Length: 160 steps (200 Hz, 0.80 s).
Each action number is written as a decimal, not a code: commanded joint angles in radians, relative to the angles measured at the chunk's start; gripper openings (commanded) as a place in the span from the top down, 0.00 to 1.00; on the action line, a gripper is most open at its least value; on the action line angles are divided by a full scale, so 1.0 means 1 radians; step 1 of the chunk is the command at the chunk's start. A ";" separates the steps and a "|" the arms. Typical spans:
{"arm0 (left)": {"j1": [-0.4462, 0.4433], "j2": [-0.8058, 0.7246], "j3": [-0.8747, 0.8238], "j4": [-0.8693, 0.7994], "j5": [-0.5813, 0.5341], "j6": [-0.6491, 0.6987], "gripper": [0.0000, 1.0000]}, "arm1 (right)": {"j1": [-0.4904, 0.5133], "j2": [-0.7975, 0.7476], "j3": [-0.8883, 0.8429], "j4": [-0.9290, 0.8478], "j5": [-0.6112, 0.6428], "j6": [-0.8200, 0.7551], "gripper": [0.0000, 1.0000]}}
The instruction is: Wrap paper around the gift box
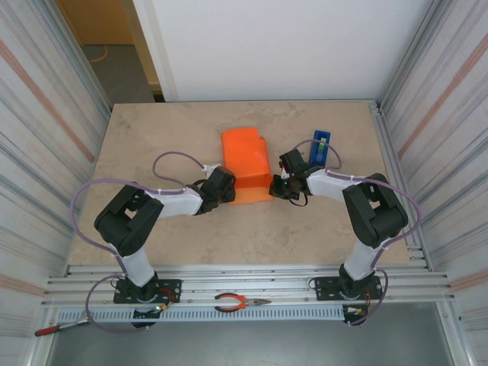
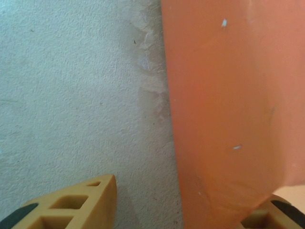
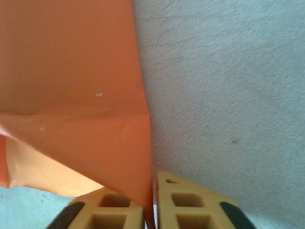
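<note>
Pinching the near right edge of the paper (image 3: 95,95), your right gripper (image 3: 152,191) is clamped on the sheet, while your left gripper (image 2: 190,198) stands half open astride the opposite edge, gripping nothing. At centre of the top frame the gift box (image 1: 241,152) reads as a raised orange block, covered on top. The lower flap lies loose, and taping looks undone, the blue tape dispenser (image 1: 320,147) waiting right of centre. Beige stone-look table (image 1: 152,137), corrugated metal walls (image 1: 46,114), pliers (image 1: 242,303) on the bottom rail

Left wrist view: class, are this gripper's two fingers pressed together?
No, the left gripper has its fingers wide apart, with bare table and the paper between them.
</note>
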 commanded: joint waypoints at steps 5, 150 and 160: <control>-0.007 0.014 0.021 -0.025 -0.017 0.007 0.55 | 0.013 0.013 0.027 0.000 -0.006 -0.010 1.00; -0.009 0.010 0.032 -0.041 -0.017 0.016 0.58 | 0.012 0.018 0.085 -0.029 0.014 -0.020 0.52; -0.008 0.007 0.033 -0.041 -0.013 0.022 0.58 | 0.011 0.042 0.099 -0.024 0.022 -0.016 0.53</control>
